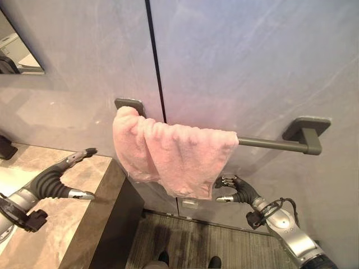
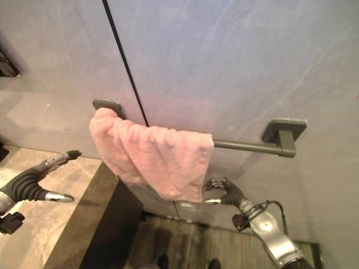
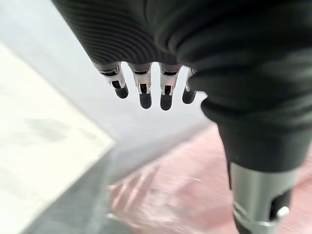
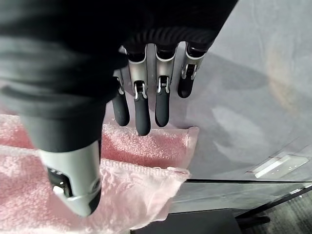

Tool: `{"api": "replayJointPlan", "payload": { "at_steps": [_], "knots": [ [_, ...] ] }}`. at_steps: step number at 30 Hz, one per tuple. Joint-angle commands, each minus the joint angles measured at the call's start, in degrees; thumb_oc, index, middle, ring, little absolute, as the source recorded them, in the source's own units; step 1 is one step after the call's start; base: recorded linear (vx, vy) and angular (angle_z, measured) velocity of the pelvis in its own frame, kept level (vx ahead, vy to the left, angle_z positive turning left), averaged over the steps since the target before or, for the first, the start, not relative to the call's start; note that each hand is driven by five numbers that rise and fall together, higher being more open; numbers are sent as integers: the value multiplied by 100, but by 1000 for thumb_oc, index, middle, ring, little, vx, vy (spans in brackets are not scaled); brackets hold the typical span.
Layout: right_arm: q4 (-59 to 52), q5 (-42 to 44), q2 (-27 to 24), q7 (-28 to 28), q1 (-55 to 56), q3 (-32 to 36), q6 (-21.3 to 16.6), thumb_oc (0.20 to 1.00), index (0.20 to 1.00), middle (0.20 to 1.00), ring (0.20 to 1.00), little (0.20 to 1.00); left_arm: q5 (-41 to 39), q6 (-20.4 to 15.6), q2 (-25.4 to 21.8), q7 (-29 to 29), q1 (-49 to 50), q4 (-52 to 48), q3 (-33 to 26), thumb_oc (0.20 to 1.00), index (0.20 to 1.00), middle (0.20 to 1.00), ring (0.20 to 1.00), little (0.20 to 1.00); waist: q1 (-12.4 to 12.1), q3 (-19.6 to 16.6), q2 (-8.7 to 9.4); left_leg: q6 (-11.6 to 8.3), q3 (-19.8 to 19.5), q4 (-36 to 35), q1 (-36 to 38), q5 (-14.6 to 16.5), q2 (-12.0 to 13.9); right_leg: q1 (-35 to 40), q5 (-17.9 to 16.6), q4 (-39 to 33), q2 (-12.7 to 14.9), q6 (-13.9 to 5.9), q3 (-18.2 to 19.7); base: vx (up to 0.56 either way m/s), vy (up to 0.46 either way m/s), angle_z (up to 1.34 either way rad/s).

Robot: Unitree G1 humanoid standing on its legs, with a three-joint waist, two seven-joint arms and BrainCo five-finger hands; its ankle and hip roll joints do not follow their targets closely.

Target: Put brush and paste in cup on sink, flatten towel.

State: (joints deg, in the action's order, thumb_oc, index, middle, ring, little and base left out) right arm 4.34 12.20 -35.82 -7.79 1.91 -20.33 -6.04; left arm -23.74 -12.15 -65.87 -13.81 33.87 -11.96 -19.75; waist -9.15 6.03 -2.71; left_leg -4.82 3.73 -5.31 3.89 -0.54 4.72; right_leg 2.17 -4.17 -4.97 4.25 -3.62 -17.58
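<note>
A pink towel hangs bunched in folds over the left end of a dark grey wall bar. My right hand is just to the right of the towel's lower right corner. In the right wrist view its fingers are straight and point at the towel's edge, holding nothing. My left hand hovers open over the stone counter, left of the towel, thumb and fingers spread. In the left wrist view the towel lies beyond the left hand's fingers.
The bar's right half is bare up to its bracket. A mirror corner shows at the upper left and a small dark object stands at the counter's back. The counter's dark side panel drops to a wood-pattern floor.
</note>
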Motion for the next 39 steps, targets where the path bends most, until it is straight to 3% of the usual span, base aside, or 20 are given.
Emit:
{"api": "replayJointPlan", "payload": {
  "at_steps": [1,6,13,20,29,39],
  "knots": [
    [-412,-20,70,176,-588,-24,-200,1000,1000,1000,1000,1000,110,-132,-313,151,-65,208,-77,1000,1000,1000,1000,1000,-101,-270,366,-168,253,31,-364,-454,107,214,-166,47,565,-535,193,13,54,0],
    [-317,-187,324,186,-843,-307,-49,1000,1000,1000,1000,1000,309,-40,-340,170,-756,555,611,1000,1000,1000,1000,1000,-42,-273,451,-87,409,31,-261,-317,46,203,-220,62,644,-588,345,16,59,-4],
    [-247,-925,281,135,-1288,-497,330,1000,1000,1000,1000,1000,582,10,-376,333,-1098,649,571,1000,1000,1000,1000,1000,55,-275,528,22,754,31,-117,-145,-10,84,-311,43,711,-656,731,27,80,-30],
    [-116,-1086,367,91,-1361,-469,541,1000,1000,1000,1000,1000,716,108,-338,400,-1397,693,655,1000,1000,1000,1000,1000,137,-285,559,129,1101,31,24,-9,-61,-73,-402,40,744,-712,1104,27,77,-36],
    [35,-301,517,-88,-1681,-944,567,1000,1000,1000,1000,1000,619,109,-406,432,-2011,1092,1105,1000,1000,1000,1000,1000,168,-278,607,228,1399,31,114,103,-157,-232,-519,11,774,-797,1430,20,57,-21],
    [157,879,764,-345,-2837,-1993,653,1000,1000,1000,1000,1000,608,113,-464,502,-2898,1437,1917,1000,1000,1000,1000,1000,98,-258,730,290,1475,31,159,159,-256,-227,-561,36,840,-838,1455,12,22,-8]
  ]
}}
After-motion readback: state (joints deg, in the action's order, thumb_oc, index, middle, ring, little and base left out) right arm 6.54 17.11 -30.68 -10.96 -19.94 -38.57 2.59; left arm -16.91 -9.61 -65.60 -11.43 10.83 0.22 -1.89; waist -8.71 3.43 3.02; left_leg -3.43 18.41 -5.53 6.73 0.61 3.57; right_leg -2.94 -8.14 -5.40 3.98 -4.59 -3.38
